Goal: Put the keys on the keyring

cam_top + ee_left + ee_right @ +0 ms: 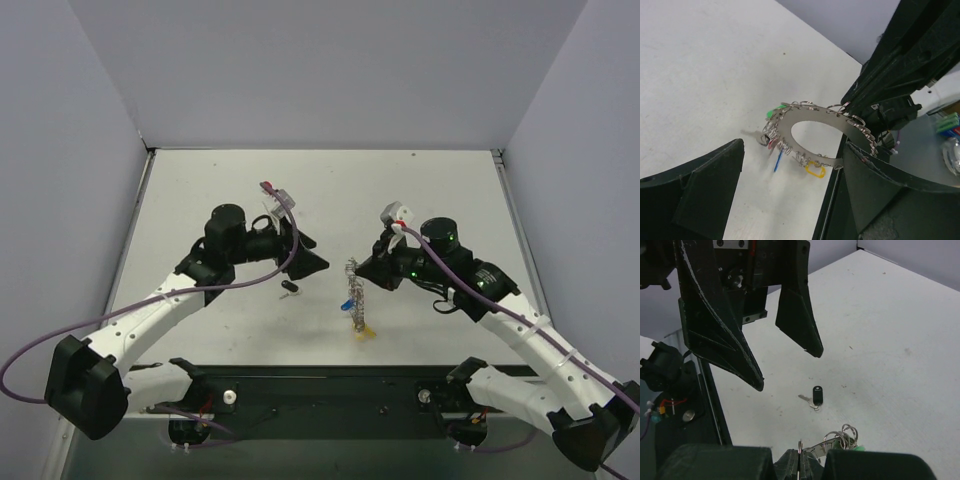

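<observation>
Keyring [786, 122] up off the table [200, 200], pinched in my right gripper [800, 460], coloured keys [777, 160] dangling from its rim. One black-headed key [817, 394] lies loose near my left gripper [315, 263], jaws wide, empty. Handover step, I reckon: next, pinch the held keyring with my left gripper, then open my right.

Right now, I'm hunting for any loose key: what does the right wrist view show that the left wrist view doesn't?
Only the right wrist view: a black-headed key lying loose on the white table, near the open left gripper. Only the left wrist view: the wide hole of the round silvery metal keyring, with a blue-headed key and a yellow-headed key hanging from it. Both: that keyring pinched by the shut right gripper.
</observation>
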Available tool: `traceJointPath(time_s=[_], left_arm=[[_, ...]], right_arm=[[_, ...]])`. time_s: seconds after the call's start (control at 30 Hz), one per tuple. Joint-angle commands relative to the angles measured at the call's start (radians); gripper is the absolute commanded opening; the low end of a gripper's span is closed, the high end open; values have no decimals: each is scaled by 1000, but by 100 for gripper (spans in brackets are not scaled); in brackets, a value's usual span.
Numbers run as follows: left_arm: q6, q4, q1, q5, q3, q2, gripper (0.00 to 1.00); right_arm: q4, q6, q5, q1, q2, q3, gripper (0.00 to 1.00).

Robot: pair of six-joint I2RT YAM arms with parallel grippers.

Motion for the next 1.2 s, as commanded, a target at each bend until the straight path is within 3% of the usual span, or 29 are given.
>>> traceJointPath(time_s=[0.0, 0.17, 0.3, 0.53, 1.03, 1.17], left_arm=[[10, 124, -27, 132, 62, -25, 89], [-58, 244, -46, 184, 52, -43, 83], [-61, 263, -63, 209, 58, -48, 69], [-53, 257, -95, 253, 82, -8, 53], [2, 197, -156, 298, 133, 79, 52], [8, 190, -171, 298, 139, 93, 48]], right_arm=[[26, -31, -169, -19, -18, 58, 0], [35, -15, -248, -31, -17, 72, 0], [65, 8, -294, -42, -33, 72, 0], [136, 69, -361, -56, -55, 64, 0], [171, 109, -372, -68, -76, 47, 0], [176, 114, -370, -71, -78, 41, 0]])
